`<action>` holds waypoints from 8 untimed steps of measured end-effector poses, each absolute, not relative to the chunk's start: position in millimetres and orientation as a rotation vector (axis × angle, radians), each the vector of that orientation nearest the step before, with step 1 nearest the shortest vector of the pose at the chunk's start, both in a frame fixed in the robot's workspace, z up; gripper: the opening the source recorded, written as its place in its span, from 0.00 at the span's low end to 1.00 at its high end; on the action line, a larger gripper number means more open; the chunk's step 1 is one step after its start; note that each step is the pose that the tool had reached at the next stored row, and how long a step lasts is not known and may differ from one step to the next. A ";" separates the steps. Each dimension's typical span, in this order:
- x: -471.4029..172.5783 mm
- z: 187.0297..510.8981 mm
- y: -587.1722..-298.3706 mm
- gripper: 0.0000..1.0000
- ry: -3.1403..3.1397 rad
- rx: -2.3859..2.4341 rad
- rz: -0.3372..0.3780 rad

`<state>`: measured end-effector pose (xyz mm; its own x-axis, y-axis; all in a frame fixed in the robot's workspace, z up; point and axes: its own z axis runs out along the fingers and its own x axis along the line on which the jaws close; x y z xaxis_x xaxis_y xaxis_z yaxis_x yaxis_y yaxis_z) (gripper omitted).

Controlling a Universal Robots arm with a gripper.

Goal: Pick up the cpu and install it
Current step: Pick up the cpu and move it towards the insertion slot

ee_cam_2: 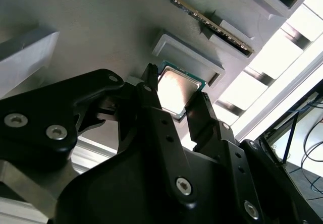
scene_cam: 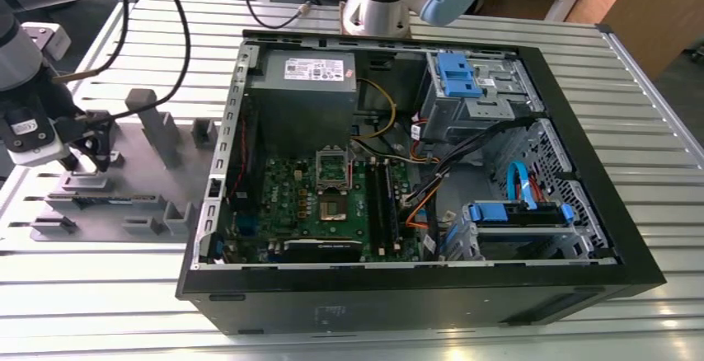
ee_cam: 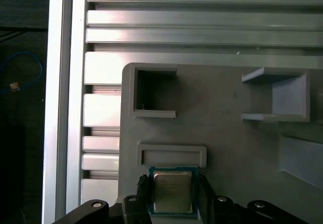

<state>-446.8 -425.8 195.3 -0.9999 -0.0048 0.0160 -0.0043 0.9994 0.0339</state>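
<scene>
The cpu [ee_cam: 173, 191], a small square chip with a pale metal top and green edge, sits between my two black fingers in both wrist views. My gripper [ee_cam: 172, 184] is shut on the cpu [ee_cam_2: 176, 89], one finger against each side. It hangs just off the grey fixture plate [ee_cam: 227, 148], beside a low rectangular holder block [ee_cam: 171, 156]. In the exterior view my gripper [scene_cam: 94, 161] is over that plate at the exterior view's left, well outside the PC case [scene_cam: 209, 237]. The motherboard's cpu socket [scene_cam: 333, 205] lies open, its dark frame [scene_cam: 332, 166] flipped up.
Grey holder blocks [scene_cam: 154, 126] stand on the fixture plate, and a memory stick [ee_cam_2: 202, 19] rests in a slot. The case holds a power supply [scene_cam: 302, 72], cables [scene_cam: 440, 171] and blue drive bays [scene_cam: 457, 77]. My arm's base [scene_cam: 380, 7] stands behind the case.
</scene>
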 end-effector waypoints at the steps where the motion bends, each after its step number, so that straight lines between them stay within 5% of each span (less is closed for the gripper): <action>1: -446.9 195.2 -425.8 0.47 -3.125 0.007 -0.053; 8: -446.9 196.8 -425.8 0.47 -3.125 0.007 -0.053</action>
<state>-446.9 -425.8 196.8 -0.9999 -0.0048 0.0159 -0.0042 0.9994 0.0339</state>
